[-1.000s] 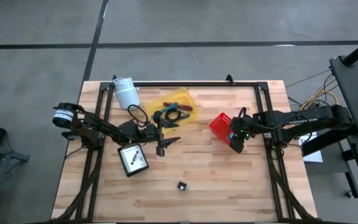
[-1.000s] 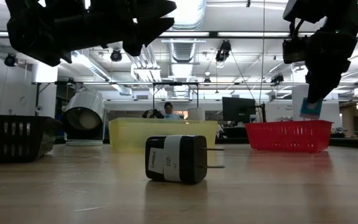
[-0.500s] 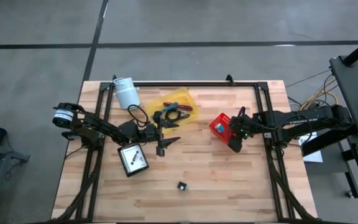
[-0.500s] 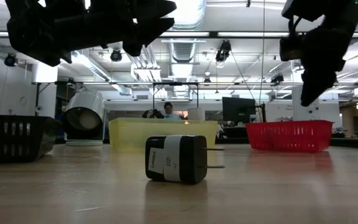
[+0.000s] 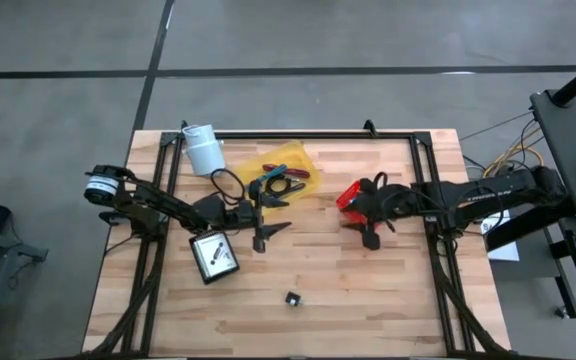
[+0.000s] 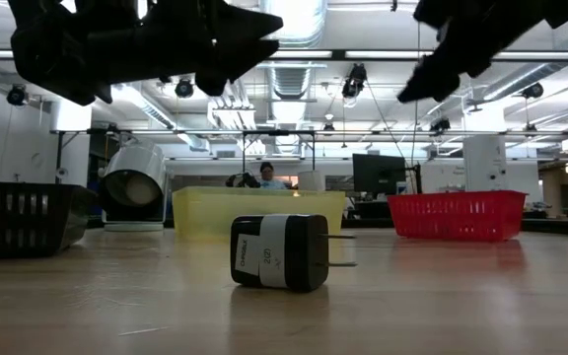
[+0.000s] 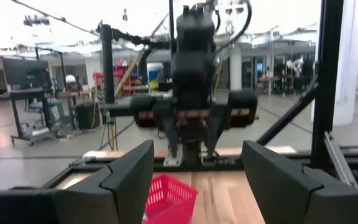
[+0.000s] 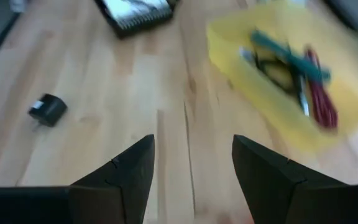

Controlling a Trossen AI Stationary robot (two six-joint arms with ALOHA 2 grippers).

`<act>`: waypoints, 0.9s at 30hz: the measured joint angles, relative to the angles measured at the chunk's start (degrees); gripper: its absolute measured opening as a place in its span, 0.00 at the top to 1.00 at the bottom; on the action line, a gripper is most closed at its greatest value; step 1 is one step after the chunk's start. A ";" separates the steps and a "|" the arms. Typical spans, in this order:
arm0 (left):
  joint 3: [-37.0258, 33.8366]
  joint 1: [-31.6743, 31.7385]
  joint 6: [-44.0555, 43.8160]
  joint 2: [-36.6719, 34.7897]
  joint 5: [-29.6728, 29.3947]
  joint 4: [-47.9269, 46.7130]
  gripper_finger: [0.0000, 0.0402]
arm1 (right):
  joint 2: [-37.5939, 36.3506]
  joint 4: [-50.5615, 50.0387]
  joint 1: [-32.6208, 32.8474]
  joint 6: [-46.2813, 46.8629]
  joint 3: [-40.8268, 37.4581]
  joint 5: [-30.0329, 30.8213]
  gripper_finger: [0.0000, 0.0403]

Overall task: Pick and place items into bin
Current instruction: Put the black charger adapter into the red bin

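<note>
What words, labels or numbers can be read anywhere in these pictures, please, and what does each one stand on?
Black plug adapter, white label: print there, too small to read for certain.
Black bin: white card with black print inside, too small to read from above.
Yellow tray, red basket, white roll: no text visible.
Nothing else legible.

right gripper [image 5: 370, 240] swung off the red bin [image 5: 351, 197], blue item released
</note>
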 joint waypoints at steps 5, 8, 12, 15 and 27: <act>0.00 0.00 0.01 0.00 1.31 -2.34 0.43 | 0.00 5.04 2.14 -6.84 0.00 0.28 0.50; 0.25 -0.01 0.12 0.00 6.98 -2.56 0.43 | 0.00 7.14 2.42 -11.07 0.00 0.30 0.50; 2.63 -1.82 0.03 0.00 16.18 -9.27 0.43 | 0.00 8.26 2.34 -16.56 0.11 0.46 0.50; 6.76 -4.87 0.38 0.00 16.24 -21.66 0.43 | 0.00 9.09 2.34 -19.08 0.22 0.44 0.50; 25.51 -16.91 1.48 0.03 3.19 -62.98 0.43 | 0.00 9.96 2.34 -19.23 0.17 0.44 0.50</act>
